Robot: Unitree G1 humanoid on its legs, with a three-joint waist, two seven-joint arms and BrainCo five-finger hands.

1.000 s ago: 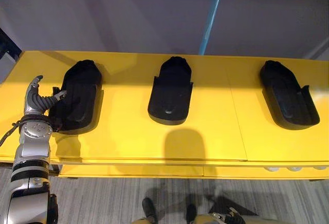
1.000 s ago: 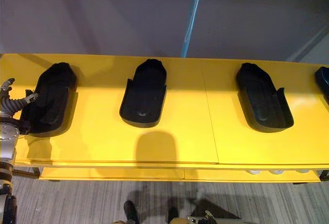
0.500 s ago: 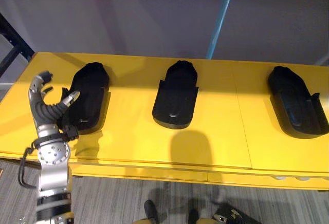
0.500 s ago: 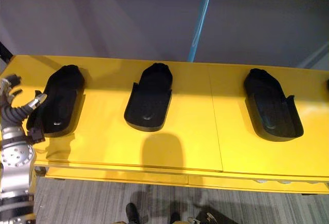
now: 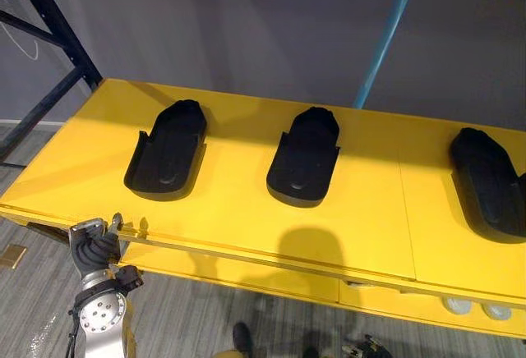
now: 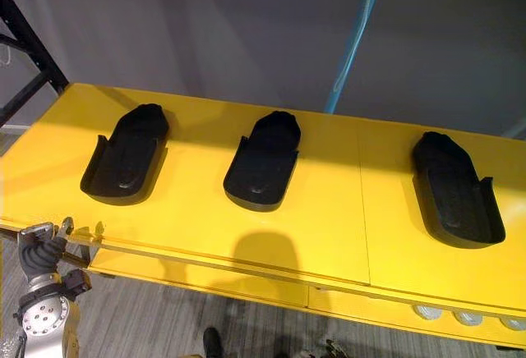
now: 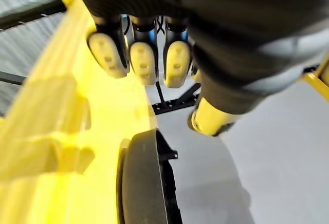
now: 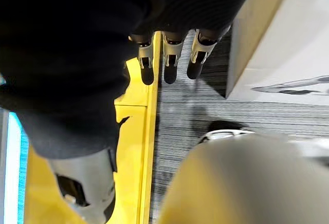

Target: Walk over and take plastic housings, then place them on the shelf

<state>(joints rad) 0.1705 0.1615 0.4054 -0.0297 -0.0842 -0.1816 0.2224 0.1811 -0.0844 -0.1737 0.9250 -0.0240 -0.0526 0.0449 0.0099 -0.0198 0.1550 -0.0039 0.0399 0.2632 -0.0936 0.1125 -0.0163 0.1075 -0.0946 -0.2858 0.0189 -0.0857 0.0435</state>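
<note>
The left hand (image 5: 92,247) hangs just off the front edge of the yellow shelf (image 5: 230,210), its fingers (image 7: 143,62) nearly closed and empty. The right hand (image 8: 170,54) hangs low, its fingers straight and also empty. The left housing (image 5: 167,151), middle housing (image 5: 306,157) and right housing (image 5: 486,181) lie well apart on the shelf, and the next move is probably to reach back to the left housing. Each long axis runs front to back, with the open end toward the robot and the rounded end toward the wall.

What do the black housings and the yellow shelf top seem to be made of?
Black housings: probably moulded plastic, matt to satin; thin curved walls, only soft highlights. Yellow shelf top: smooth painted or coated panels, perhaps metal or board, I cannot tell; it has an even sheen and a straight seam.
</note>
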